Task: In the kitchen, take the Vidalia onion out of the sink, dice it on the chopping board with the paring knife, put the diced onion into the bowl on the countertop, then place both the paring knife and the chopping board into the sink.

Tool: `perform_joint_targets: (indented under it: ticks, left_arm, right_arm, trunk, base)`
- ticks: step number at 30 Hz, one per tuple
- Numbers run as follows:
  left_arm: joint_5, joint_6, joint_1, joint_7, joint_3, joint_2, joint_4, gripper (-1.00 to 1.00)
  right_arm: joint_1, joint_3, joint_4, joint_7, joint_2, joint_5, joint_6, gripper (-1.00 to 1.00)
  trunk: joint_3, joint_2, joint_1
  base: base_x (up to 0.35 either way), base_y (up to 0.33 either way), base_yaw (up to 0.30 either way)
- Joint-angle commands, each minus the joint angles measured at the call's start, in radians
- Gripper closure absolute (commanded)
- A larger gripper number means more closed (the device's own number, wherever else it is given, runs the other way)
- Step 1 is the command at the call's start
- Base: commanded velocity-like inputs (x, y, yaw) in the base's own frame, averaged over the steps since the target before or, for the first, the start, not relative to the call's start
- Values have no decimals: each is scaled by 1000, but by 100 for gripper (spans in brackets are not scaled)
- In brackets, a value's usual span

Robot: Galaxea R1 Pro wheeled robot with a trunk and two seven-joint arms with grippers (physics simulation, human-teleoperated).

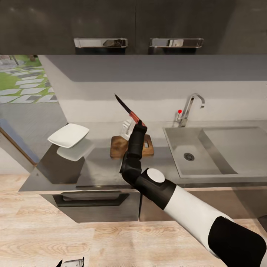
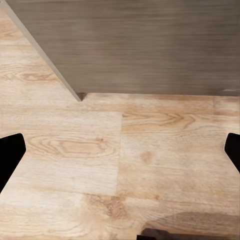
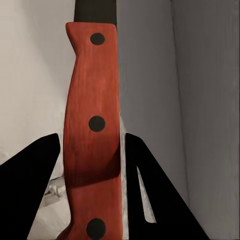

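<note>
Holding the paring knife point(image 1: 127, 107) up over the chopping board point(image 1: 119, 147) with my right gripper point(image 1: 135, 122).

My right fingers point(image 3: 145, 185) pinch the red handle, dark blade angled up toward the wall. The board lies on the countertop point(image 1: 100, 168) between the white bowl point(image 1: 69, 135) and the sink point(image 1: 207, 152). My left gripper point(image 2: 120, 155) hangs spread wide over the wooden floor point(image 2: 150, 165), holding nothing.
</note>
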Motion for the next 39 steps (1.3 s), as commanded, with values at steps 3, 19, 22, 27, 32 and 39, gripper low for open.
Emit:
perform_joint_targets:
  ticks: [3, 19, 22, 27, 32, 39]
  left_arm:
    - [1, -6, -2, -1, 2, 0, 4, -100]
    - [1, -6, -2, -2, 2, -2, 4, -100]
    - [1, -6, -2, -2, 2, -2, 4, -100]
    - [1, -6, -2, -2, 2, -3, 4, -100]
    - [1, -6, -2, -2, 2, -2, 4, -100]
    - [1, -6, -2, -1, 2, -3, 4, -100]
  right_arm:
    - [-2, 0, 1, -8, 0, 25, 4, 100]
    - [-2, 4, 182, -8, 0, 121, 6, 100]
    - [-2, 5, 224, -8, 0, 127, 6, 100]
    - [-2, 5, 264, -8, 0, 129, 5, 100]
    - [-2, 5, 304, -9, 0, 130, 5, 100]
    - [-2, 7, 388, -10, 0, 132, 4, 100]
  trunk:
    - [-1, -2, 0]
    - [-1, -2, 0]
    - [-1, -2, 0]
    - [-1, -2, 0]
    - [-1, -2, 0]
    - [-1, -2, 0]
  base:
    - [-185, 0, 0]
    - [-178, 0, 0]
    - [-6, 0, 0]
    - [-1, 0, 0]
    - [0, 0, 0]
    - [0, 0, 0]
